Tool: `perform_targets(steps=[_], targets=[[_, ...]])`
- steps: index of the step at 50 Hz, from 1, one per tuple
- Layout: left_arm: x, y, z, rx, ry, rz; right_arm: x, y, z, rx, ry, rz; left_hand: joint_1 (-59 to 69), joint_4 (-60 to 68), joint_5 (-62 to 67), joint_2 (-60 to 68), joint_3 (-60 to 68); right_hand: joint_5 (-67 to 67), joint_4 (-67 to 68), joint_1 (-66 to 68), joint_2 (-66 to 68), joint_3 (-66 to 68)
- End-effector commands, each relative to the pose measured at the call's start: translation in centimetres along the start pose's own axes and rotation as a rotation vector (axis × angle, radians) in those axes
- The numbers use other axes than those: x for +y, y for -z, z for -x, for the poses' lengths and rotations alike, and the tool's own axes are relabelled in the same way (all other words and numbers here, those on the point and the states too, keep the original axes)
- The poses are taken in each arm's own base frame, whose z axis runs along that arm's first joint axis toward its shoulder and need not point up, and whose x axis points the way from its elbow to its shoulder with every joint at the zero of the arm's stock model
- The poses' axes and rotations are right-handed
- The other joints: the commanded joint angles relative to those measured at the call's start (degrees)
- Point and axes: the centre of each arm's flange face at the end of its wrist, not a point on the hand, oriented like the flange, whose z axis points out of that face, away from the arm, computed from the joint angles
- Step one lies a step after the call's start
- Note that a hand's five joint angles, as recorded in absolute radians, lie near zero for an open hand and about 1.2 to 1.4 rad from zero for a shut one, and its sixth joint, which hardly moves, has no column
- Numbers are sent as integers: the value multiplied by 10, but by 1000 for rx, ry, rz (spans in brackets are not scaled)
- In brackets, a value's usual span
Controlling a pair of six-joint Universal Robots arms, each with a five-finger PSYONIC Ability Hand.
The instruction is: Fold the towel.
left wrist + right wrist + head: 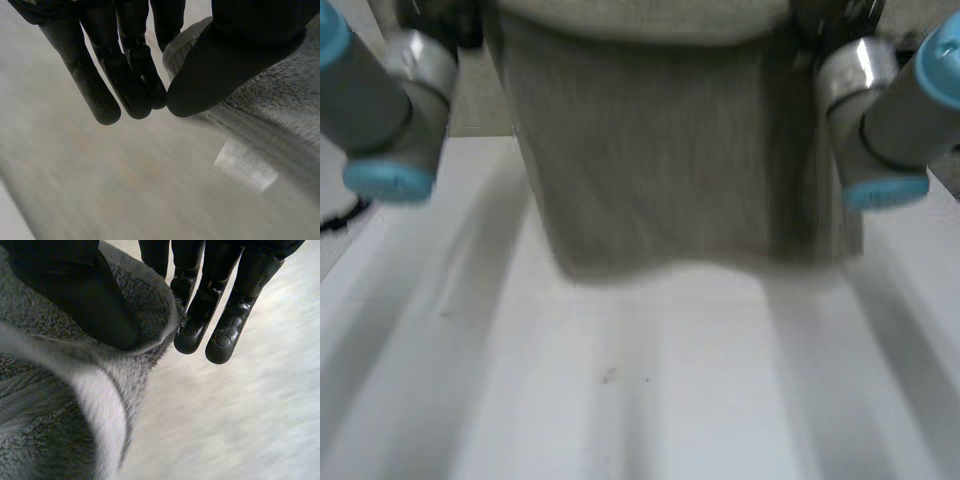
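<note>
Towel point(660, 170) is grey and fuzzy, and it hangs as one flat sheet between the two arms over the far half of the table point(650, 420). Its top edge is stretched across and its lower edge is down near the tabletop; can't tell if it touches.

Left hand point(122, 82): straight fingers on one side of the towel's point(280, 100) rim, thumb point(220, 65) pressed on the other, so it's a pinch grip at an upper corner. There's a pale rectangular patch point(245, 165) on the cloth below the thumb; label or not, can't tell.

Right hand point(232, 320): same grip on the other upper corner. Thumb point(85, 295) sits in a fold of the towel point(50, 415), and the fingers are behind the rim, nearly straight, tips poking past the edge.

Left arm point(390, 110) and right arm point(890, 120) flank the sheet, elbows raised level with its upper part, light-blue caps toward the camera.

Surface: white tabletop with two small dark specks point(608, 376) near the middle. A strip of darker grey floor point(335, 250) shows past the table's left edge. A beige band point(475, 100) runs behind the table's far edge, between the left arm and the towel; wall or panel, can't tell.
</note>
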Motion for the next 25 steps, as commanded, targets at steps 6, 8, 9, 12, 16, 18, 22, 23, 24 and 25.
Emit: perform_targets(steps=[6, 8, 9, 12, 16, 18, 22, 23, 24, 25], targets=[[-34, -15, 18, -121, 133, -107, -19, 1, -17, 14, -57, -154, 117, 102, 105, 102, 103, 144, 115, 259, 125, 119], [-2, 0, 10, -94, 136, 7, -9, 9, -9, -47, -68, -128, 117, 102, 105, 102, 103, 144, 115, 259, 125, 119], [-2, 0, 10, -93, 136, 8, 2, 19, 1, -117, -73, -94, 117, 102, 105, 102, 103, 144, 115, 259, 125, 119], [27, 22, 0, -56, 131, 127, 23, 39, 18, -230, -91, -13, 117, 102, 105, 102, 103, 144, 115, 259, 125, 119], [78, 65, -16, 2, 124, 323, 47, 68, 38, -386, -132, 109, 117, 102, 105, 102, 103, 144, 115, 259, 125, 119], [93, 81, -23, 32, 124, 385, 69, 105, 68, -568, -192, 239, 117, 102, 105, 102, 103, 144, 115, 259, 125, 119], [117, 110, -35, 95, 125, 489, 87, 142, 94, -720, -239, 374, 117, 102, 105, 102, 103, 144, 115, 259, 125, 119], [127, 124, -40, 122, 122, 536, 93, 158, 102, -783, -249, 440, 117, 102, 105, 102, 103, 144, 115, 259, 125, 119], [137, 138, -45, 145, 115, 585, 93, 158, 102, -784, -249, 441, 117, 102, 105, 102, 103, 144, 115, 259, 125, 119], [137, 138, -45, 146, 114, 586, 97, 171, 106, -837, -247, 498, 117, 102, 105, 102, 103, 144, 115, 259, 125, 119]])
